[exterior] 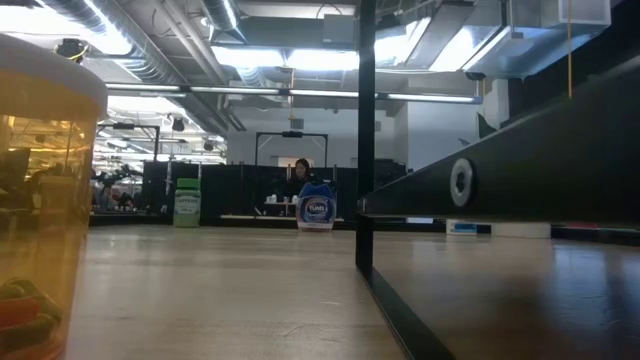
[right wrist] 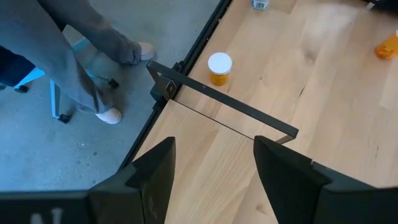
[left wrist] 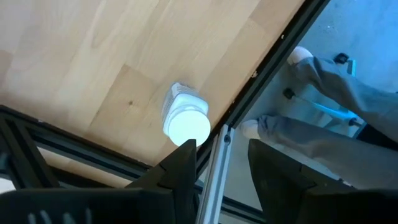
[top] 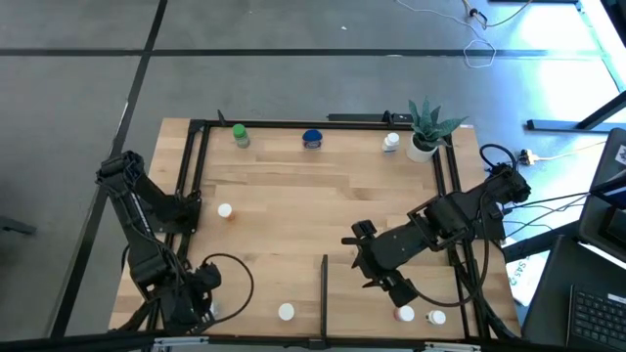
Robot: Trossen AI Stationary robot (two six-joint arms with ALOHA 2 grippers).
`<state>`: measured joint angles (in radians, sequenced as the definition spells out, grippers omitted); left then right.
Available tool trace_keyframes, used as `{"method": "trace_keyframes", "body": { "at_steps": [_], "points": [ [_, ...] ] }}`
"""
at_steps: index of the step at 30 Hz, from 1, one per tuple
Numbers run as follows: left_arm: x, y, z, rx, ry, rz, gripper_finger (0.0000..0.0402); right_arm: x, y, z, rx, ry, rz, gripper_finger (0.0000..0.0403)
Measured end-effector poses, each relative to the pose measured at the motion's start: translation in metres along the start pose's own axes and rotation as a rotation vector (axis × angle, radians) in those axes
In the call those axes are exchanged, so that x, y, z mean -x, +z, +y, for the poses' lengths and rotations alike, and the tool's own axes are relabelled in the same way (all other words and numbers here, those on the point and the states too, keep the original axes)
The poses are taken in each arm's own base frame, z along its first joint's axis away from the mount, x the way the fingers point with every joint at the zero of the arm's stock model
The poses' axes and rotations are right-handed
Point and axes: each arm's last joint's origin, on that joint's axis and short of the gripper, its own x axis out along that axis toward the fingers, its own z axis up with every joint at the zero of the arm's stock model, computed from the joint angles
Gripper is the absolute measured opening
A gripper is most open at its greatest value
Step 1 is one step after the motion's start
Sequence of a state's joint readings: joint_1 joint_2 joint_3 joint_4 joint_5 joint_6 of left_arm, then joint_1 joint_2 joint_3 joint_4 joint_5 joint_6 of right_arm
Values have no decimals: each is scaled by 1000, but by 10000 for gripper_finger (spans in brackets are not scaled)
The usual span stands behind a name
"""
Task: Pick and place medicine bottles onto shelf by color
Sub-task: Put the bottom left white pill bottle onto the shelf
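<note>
From straight above we see the whole worktop [top: 293,225]. Our low camera sits at board level beside the black divider bar [exterior: 366,150], facing the blue bottle [exterior: 316,210] and the room. Each wrist camera looks down past its own fingers; both catch a seated person's legs [left wrist: 323,112].

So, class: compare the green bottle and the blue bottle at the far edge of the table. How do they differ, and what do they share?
The green bottle is green all over; the blue bottle has a blue top above a mostly blue label. The green bottle is slimmer, the blue bottle wider and squatter, as the low view shows. The green bottle stands nearer the far left corner, the blue bottle near the middle. Both stand upright by the far rail, and no gripper touches either.
</note>
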<state>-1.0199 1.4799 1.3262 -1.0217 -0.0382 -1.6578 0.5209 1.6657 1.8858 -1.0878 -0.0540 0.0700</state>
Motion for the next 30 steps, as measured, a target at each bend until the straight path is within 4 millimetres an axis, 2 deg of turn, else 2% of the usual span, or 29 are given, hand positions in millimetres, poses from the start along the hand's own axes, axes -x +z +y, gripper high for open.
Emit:
{"method": "trace_keyframes", "body": {
  "at_steps": [5, 16, 25, 27, 30],
  "points": [
    [0, 0, 0, -5, 2, -22, 140, 0, 0, 0, 0, 0, 0, 218],
    [1, -15, 1, 31, -17, -29, 146, 0, 0, 0, 0, 0, 0, 218],
    [1, -15, 2, -19, -6, -32, 148, 0, 0, 0, 0, 0, 0, 218],
    [1, -15, 2, -19, -4, -32, 158, 0, 0, 0, 0, 0, 0, 218],
    [1, -14, 3, -20, 7, -34, 195, 0, 0, 0, 0, 0, 0, 218]
  ]
}}
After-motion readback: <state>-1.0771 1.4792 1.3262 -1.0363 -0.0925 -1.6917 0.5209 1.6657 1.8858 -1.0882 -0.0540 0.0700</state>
